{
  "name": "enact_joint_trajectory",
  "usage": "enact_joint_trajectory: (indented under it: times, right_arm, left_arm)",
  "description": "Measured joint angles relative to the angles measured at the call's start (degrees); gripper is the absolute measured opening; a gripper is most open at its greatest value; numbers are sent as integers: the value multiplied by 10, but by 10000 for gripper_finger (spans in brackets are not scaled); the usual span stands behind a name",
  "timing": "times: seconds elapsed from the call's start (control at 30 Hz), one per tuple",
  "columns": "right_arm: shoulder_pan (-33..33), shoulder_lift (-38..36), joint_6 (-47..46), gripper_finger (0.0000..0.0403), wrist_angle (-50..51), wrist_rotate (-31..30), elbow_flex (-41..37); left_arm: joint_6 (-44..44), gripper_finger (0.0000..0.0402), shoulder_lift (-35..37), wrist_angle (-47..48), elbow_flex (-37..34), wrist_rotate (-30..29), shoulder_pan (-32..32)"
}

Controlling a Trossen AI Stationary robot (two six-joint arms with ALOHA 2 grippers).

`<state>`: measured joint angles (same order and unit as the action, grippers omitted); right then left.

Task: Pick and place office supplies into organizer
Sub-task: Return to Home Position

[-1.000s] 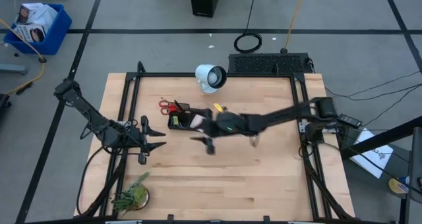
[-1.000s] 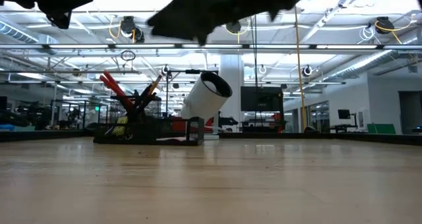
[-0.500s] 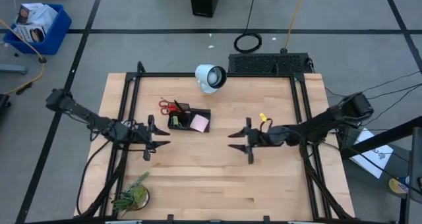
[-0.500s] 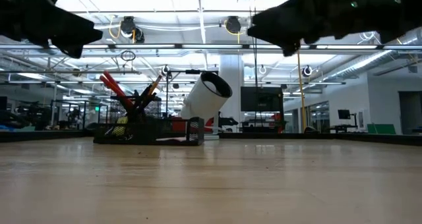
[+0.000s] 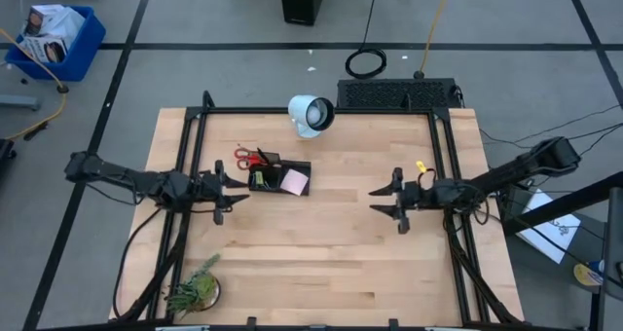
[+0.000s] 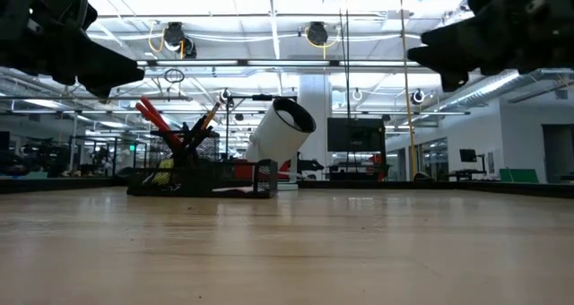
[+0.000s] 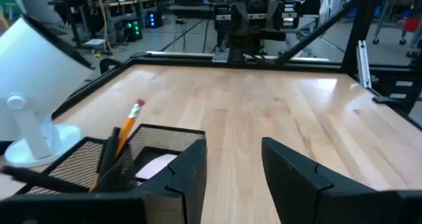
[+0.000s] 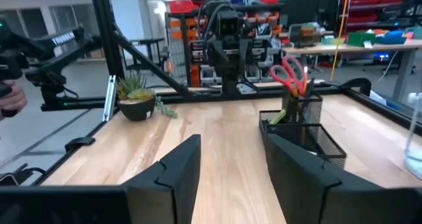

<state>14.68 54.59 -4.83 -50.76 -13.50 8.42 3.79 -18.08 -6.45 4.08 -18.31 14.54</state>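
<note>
Table (image 5: 321,263): one arm at each side, tips facing inward. Left gripper (image 5: 234,189) hovers with its fingers partly open, nothing held. Right gripper (image 5: 378,201) is the same, partly open and empty. Organizer (image 5: 277,178) sits just ahead of the left gripper, well apart from the right one. Scissors (image 5: 251,158), sticky pad (image 5: 294,181) and pencil (image 7: 129,122) are in it. Likely the homing step, placing looks done. Next move: fold both arms to rest, left one steering clear of the organizer.

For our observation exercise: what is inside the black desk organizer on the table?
Red-handled scissors, an orange pencil and a pink sticky-note pad show in the organizer. Its mesh walls hide anything lying lower down.
</note>
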Motion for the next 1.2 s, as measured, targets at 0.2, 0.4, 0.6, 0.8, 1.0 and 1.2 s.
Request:
enact_joint_trajectory:
  times: [0.2, 0.4, 0.6, 0.8, 1.0, 1.2]
  right_arm:
    - [-1, -85, 11, 161, 6, -3, -49]
    - [-8, -163, 11, 162, 72, -17, -53]
    - [-18, -262, 12, 159, 160, -15, -54]
    - [-26, -372, 18, 160, 252, -15, -54]
    - [-27, -463, 24, 164, 359, -15, -46]
    - [-26, -511, 14, 160, 429, -15, -44]
  left_arm:
    - [6, 147, 73, 54, 0, 50, -47]
    - [24, 147, 134, 115, 0, 70, -93]
    - [23, 147, 180, 192, 31, 127, -143]
    - [13, 147, 179, 244, 74, 153, -176]
    - [-16, 147, 179, 248, 83, 171, -193]
    - [-20, 147, 179, 205, 37, 201, -193]
